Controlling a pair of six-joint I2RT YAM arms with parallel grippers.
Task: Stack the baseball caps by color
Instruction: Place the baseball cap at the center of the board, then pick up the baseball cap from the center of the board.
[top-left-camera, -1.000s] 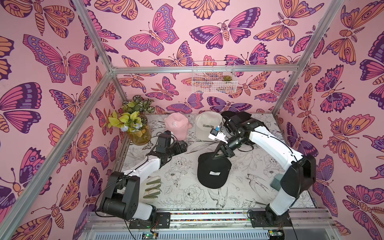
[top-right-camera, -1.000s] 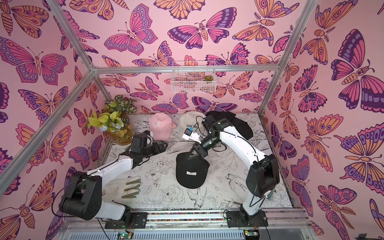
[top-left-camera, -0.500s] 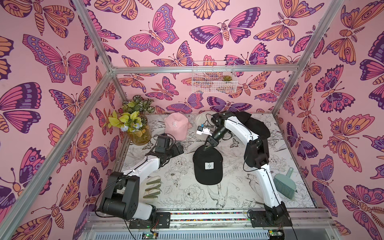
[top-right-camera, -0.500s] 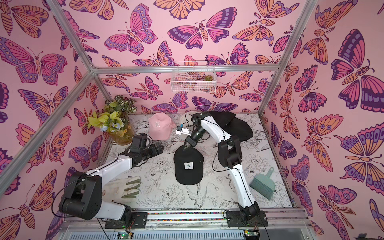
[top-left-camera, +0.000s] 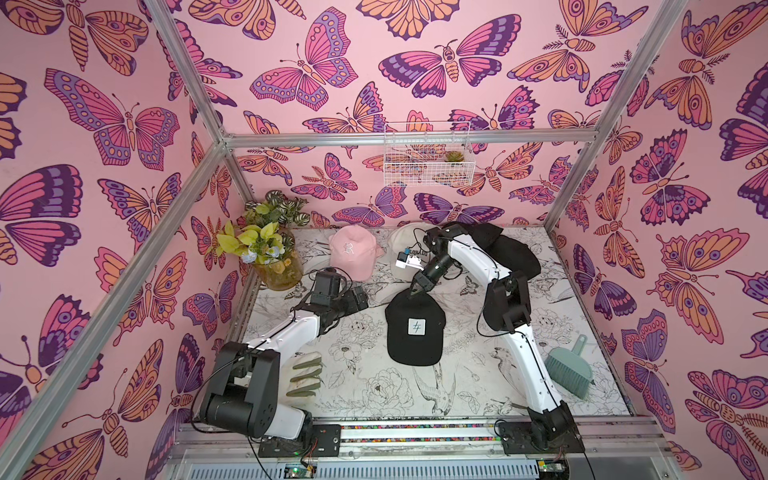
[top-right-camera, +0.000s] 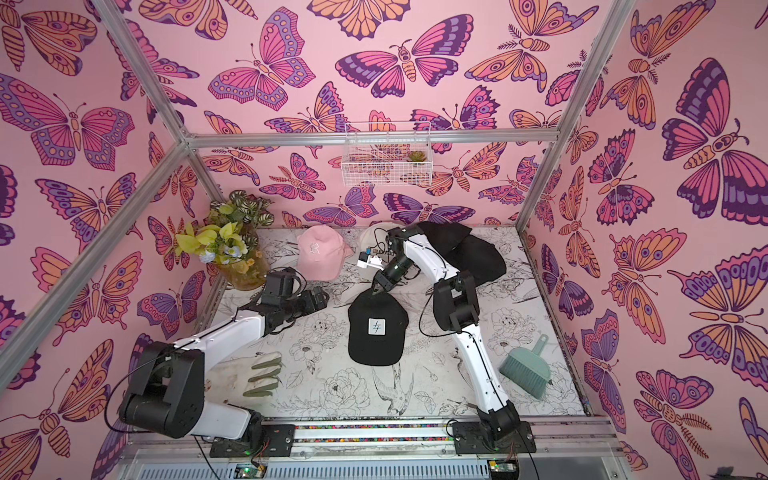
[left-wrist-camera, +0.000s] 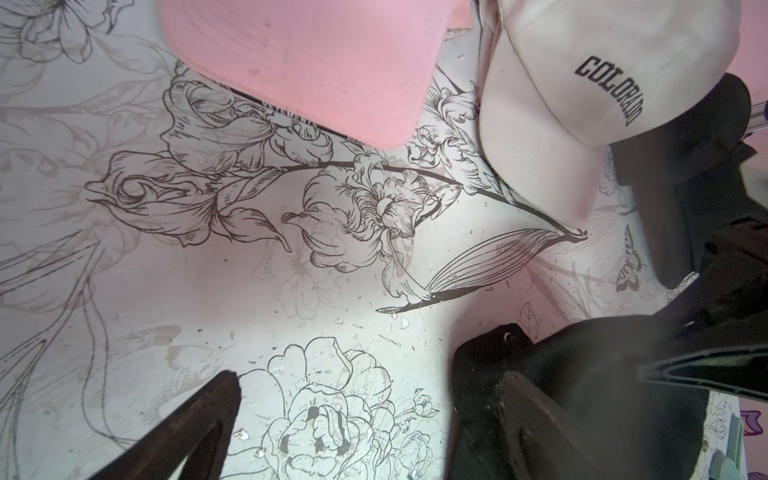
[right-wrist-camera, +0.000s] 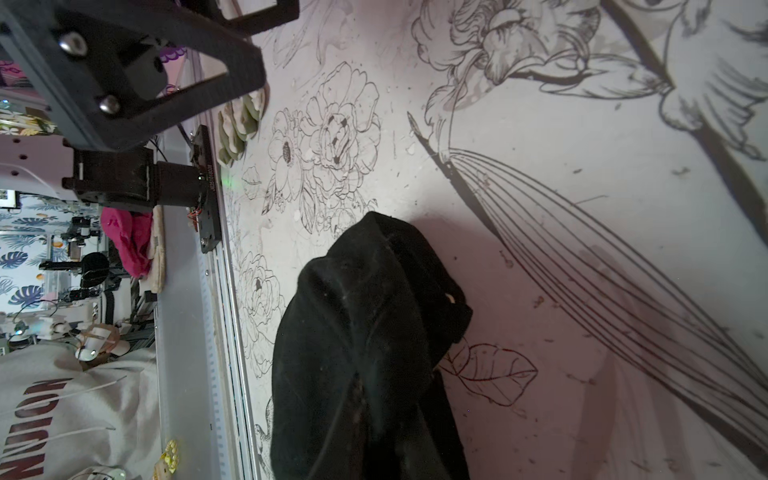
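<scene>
A black baseball cap with a white patch (top-left-camera: 415, 328) (top-right-camera: 376, 328) lies mid-table, brim toward the front. My right gripper (top-left-camera: 414, 291) (top-right-camera: 376, 289) is shut on its rear edge. In the right wrist view the black fabric (right-wrist-camera: 365, 324) wraps the jaws. A pink cap (top-left-camera: 353, 251) (left-wrist-camera: 311, 62) and a cream "COLORADO" cap (top-left-camera: 405, 245) (left-wrist-camera: 582, 83) sit at the back. The right arm partly hides the cream one. More black caps (top-left-camera: 507, 253) (top-right-camera: 469, 249) are piled at the back right. My left gripper (top-left-camera: 353, 299) (left-wrist-camera: 365, 415) is open and holds nothing, left of the patched cap.
A glass vase of plants (top-left-camera: 270, 253) stands in the back left corner. A cream glove with green fingers (top-left-camera: 303, 374) lies by the left arm's base. A teal hand brush (top-left-camera: 569, 365) lies front right. A wire basket (top-left-camera: 426, 153) hangs on the back wall.
The right arm folded back, uncovering the teal brush. The black cap it holds shifted a little left and turned patch up. The left gripper stayed put.
</scene>
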